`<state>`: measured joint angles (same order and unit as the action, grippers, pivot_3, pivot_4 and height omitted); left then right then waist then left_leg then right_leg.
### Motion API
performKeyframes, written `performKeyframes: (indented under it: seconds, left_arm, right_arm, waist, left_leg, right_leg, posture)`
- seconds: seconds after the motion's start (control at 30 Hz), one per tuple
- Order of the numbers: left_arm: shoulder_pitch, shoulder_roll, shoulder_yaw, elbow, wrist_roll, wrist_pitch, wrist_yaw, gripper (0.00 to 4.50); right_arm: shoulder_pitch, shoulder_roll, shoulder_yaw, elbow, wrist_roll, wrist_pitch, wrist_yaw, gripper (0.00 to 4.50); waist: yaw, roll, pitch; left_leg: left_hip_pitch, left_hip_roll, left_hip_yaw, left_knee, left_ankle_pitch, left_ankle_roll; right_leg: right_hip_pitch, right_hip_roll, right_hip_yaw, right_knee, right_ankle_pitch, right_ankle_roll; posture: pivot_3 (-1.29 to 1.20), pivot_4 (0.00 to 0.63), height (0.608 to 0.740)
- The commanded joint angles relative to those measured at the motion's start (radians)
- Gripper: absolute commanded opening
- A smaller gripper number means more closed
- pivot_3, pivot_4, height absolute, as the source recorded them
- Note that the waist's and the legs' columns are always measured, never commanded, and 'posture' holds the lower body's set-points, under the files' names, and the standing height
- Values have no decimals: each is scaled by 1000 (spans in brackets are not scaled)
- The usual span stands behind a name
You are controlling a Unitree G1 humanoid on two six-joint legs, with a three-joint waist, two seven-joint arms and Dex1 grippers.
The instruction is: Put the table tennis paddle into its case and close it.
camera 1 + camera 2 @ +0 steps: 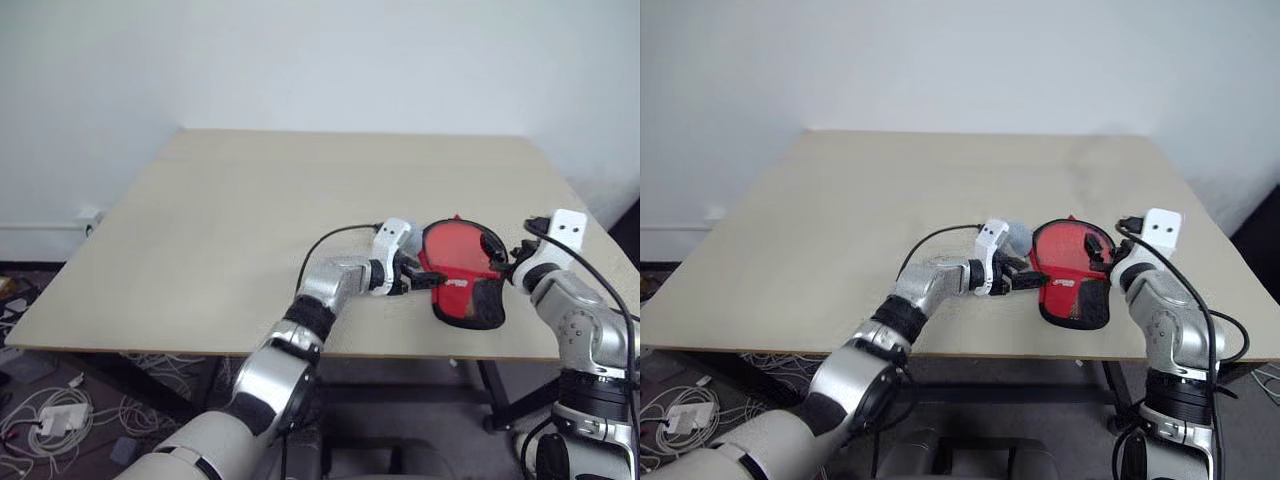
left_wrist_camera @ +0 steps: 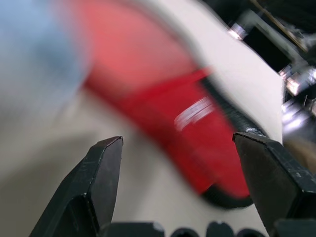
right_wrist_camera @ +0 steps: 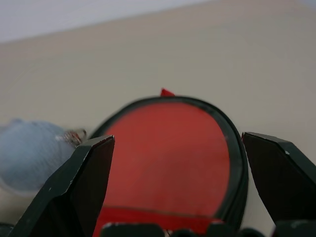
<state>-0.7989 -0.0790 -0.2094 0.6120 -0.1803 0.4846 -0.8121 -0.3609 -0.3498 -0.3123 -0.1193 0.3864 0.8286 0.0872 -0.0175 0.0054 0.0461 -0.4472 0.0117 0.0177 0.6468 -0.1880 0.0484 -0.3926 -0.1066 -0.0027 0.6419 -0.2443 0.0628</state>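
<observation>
Setting: a pale wooden bench (image 1: 250, 210) stands against a plain white wall (image 1: 300, 60); loose cables and a white power strip (image 1: 55, 418) lie on the floor to the robot's left.

Case: the red fabric case (image 1: 465, 275) with black edging lies flat near the front edge of the bench, toward the robot's right. Its round part is open, showing a red round face inside ringed by the black rim. The narrow end, with a black patch and small white logo, points toward the front edge.

Paddle: the red round face (image 3: 170, 153) seen inside the case appears to be the paddle's rubber; its handle cannot be made out.

Other things nearby: a small pale blue-grey rounded object (image 1: 1019, 237) sits on the bench just beside the case on the robot's left, close to the left wrist. What it is cannot be told.

Left arm: reaches across from the robot's left, forearm low over the bench. The left end effector (image 1: 408, 276) points sideways at the case's left edge, fingers partly open, holding nothing.

Right arm: bent up from below the bench's front right corner. The right end effector (image 1: 508, 262) sits at the case's right edge, fingers (image 3: 84, 182) spread wide either side of the open round part, gripping nothing.
</observation>
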Motion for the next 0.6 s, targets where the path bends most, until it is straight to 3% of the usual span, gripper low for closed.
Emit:
performKeyframes:
  seconds: [0.03, 0.2, 0.37, 0.6]
  left_arm:
    - [72, 129, -40, -238, 27, -25, -71, 3790]
    - [193, 361, -26, -484, -30, 33, -203, 3790]
    - [299, 556, 38, -597, -74, 7, -286, 3790]
    - [305, 576, 26, -539, -16, -58, -221, 3790]
  right_arm:
    - [-24, -7, 3, -2, -12, -2, -1, 4477]
    - [-29, -1, 78, 15, -37, 12, 19, 4477]
    - [-26, 29, 171, -10, -28, 81, 54, 4477]
    - [-5, 14, 294, -98, -56, 159, 77, 4477]
  waist:
    - [-10, 0, 0]
    - [-15, 1, 0]
    - [-17, 1, 0]
    - [0, 1, 1]
  left_leg:
    - [0, 0, 1, -1, 1, 0]
    - [2, 1, -1, -2, 4, 1]
    - [2, 1, -1, 1, 2, -3]
    - [2, 1, -1, 2, 2, -3]
  right_leg:
    - [-1, 1, 1, 0, 0, 0]
    - [-1, 5, 1, 2, 1, -1]
    - [-1, 4, 1, 1, 1, -2]
    - [-1, 2, 0, 1, 2, -2]
  posture:
    - [0, 0, 716]
    - [0, 0, 716]
    - [0, 0, 716]
    - [0, 0, 716]
